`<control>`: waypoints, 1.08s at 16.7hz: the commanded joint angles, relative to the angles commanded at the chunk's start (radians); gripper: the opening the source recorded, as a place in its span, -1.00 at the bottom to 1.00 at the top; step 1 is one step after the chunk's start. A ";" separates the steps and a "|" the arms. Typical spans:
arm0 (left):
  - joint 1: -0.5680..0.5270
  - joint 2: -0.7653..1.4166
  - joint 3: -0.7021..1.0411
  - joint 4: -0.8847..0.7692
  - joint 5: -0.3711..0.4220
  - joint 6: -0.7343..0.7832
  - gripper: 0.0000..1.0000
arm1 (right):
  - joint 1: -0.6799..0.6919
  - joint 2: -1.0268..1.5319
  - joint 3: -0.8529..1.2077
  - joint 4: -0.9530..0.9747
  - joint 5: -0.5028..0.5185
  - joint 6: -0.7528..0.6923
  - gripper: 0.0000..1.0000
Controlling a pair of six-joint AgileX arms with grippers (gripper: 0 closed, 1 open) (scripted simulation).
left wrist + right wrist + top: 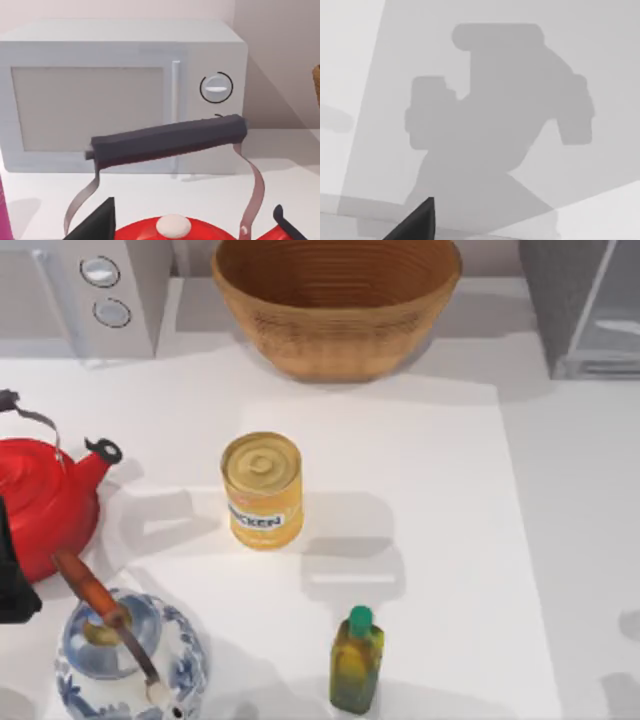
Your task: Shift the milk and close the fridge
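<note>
Top view gives the large grey box-shaped fridge (585, 305) at the desk's (450, 490) far right corner, its pale translucent door panel seeming to stand ajar, so closing looks not yet done. I cannot find the small white milk carton, so I cannot judge its shift. A yellow can (262, 490), a green-capped oil bottle (356, 660) and a woven basket (335, 300) stand on the desk. The left arm sits by the red kettle (45, 500). Whether either arm's jaws are apart or together, I cannot tell.
</note>
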State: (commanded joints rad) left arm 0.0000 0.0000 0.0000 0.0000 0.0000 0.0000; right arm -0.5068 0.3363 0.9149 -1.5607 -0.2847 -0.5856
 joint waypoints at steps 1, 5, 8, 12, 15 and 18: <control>0.000 0.000 0.000 0.000 0.000 0.000 1.00 | -0.094 0.106 0.036 -0.009 -0.046 -0.107 1.00; 0.000 0.000 0.000 0.000 0.000 0.000 1.00 | -0.484 0.559 0.178 -0.025 -0.239 -0.560 1.00; 0.000 0.000 0.000 0.000 0.000 0.000 1.00 | -0.763 0.887 0.270 -0.014 -0.379 -0.882 1.00; 0.000 0.000 0.000 0.000 0.000 0.000 1.00 | -1.072 1.240 0.361 0.024 -0.537 -1.226 1.00; 0.000 0.000 0.000 0.000 0.000 0.000 1.00 | -1.228 1.409 0.403 0.056 -0.619 -1.391 1.00; 0.000 0.000 0.000 0.000 0.000 0.000 1.00 | -1.300 1.482 0.422 0.075 -0.658 -1.463 1.00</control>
State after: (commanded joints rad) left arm 0.0000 0.0000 0.0000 0.0000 0.0000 0.0000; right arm -1.8063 1.8188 1.3369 -1.4861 -0.9422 -2.0488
